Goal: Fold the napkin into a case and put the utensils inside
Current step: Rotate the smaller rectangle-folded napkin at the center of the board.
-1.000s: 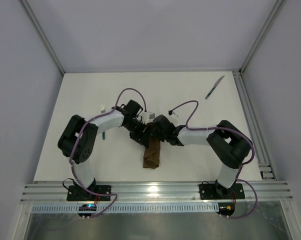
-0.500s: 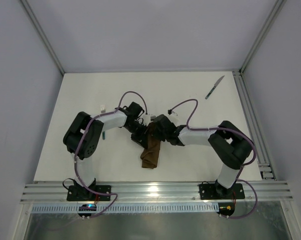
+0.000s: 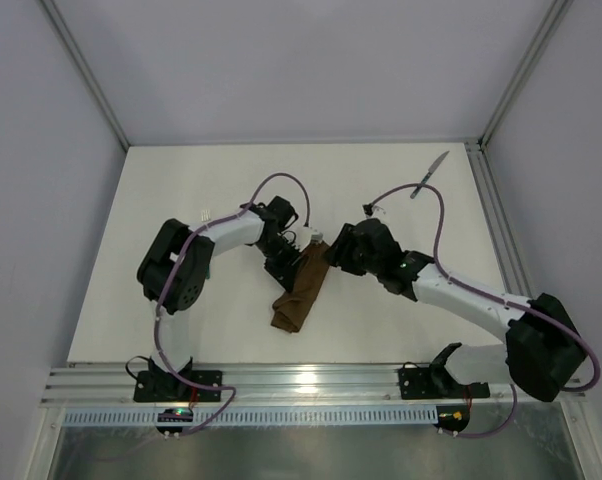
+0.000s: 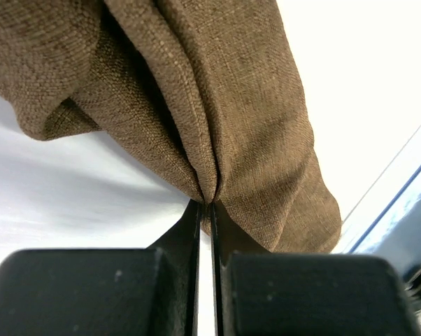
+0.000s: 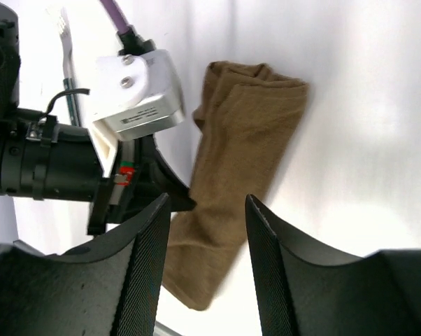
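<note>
Left gripper [image 4: 206,208] is clenched on the dark brown woven cloth napkin [image 3: 301,288] — jaws pinched flat on a fold, and the wrist view shows the fabric bunched right at the tips. The napkin is folded into a narrow oblong. It lies diagonally at the centre of the top view on the white table [image 3: 181,180], upper end beyond the left gripper, lower end toward lower left. Right gripper [image 5: 207,210] is released — fingers [image 5: 144,266] spread, the napkin visible beyond the gap. They don't touch it. A slim silvery-bladed knife [image 3: 430,174] lies upper right, well apart. A small pale-tined fork [image 3: 207,215] pokes out beside the left arm, left of centre.
</note>
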You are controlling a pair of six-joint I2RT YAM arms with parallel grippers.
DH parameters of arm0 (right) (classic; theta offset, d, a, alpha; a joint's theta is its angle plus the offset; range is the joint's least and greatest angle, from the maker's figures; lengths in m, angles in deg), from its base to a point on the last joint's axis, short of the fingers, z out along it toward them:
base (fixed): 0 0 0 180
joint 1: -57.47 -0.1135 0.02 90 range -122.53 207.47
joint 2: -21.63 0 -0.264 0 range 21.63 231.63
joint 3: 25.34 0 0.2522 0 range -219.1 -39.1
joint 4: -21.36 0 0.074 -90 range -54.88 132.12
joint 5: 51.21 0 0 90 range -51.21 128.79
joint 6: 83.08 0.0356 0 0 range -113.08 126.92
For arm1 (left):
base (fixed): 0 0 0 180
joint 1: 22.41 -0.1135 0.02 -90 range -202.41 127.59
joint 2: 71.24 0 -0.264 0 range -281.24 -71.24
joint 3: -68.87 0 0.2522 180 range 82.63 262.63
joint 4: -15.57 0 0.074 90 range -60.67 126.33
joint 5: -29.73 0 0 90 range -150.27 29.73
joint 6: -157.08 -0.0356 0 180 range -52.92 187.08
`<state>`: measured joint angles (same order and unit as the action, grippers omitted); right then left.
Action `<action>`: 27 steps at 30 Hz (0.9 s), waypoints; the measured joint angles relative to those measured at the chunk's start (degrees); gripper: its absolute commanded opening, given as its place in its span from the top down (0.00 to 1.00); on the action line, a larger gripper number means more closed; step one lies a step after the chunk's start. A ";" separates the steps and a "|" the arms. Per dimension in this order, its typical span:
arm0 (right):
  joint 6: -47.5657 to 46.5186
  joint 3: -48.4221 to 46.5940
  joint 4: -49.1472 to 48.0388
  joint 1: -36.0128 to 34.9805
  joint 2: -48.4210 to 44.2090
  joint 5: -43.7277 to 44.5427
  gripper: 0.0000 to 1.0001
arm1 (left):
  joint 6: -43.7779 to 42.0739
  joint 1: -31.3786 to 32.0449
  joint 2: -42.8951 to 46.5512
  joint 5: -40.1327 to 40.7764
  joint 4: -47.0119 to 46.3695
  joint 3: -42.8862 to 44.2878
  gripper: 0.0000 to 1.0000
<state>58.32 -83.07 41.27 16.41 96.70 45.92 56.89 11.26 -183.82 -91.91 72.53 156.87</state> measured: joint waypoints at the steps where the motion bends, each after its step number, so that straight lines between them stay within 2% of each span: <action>1: -1.53 0.92 1.20 1.53 -2.10 -1.03 0.49 | -2.16 0.22 -0.70 0.61 1.38 1.20 1.00; 8: -13.35 3.06 7.65 18.84 -8.33 -10.14 0.49 | -19.58 3.72 -6.16 4.63 13.18 10.91 1.00; 11: -17.57 3.06 7.85 23.06 -8.04 -14.12 0.48 | -29.11 6.51 -6.56 6.40 17.38 11.80 1.00; 15: -22.14 3.15 5.97 24.87 -5.75 -20.24 0.48 | -39.39 10.56 -6.80 7.80 24.13 11.69 1.00; 18: -24.17 4.76 1.86 25.20 -1.73 -25.97 0.43 | -45.03 11.80 -7.32 7.37 27.93 11.69 1.00; 27: -24.30 14.78 -11.96 23.21 5.86 -41.59 0.31 | -50.97 11.98 -7.37 7.41 30.47 11.69 1.00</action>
<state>34.01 -68.29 29.32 39.62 102.56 4.33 5.92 23.24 -191.18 -84.50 103.00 168.56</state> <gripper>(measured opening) 0.674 0.022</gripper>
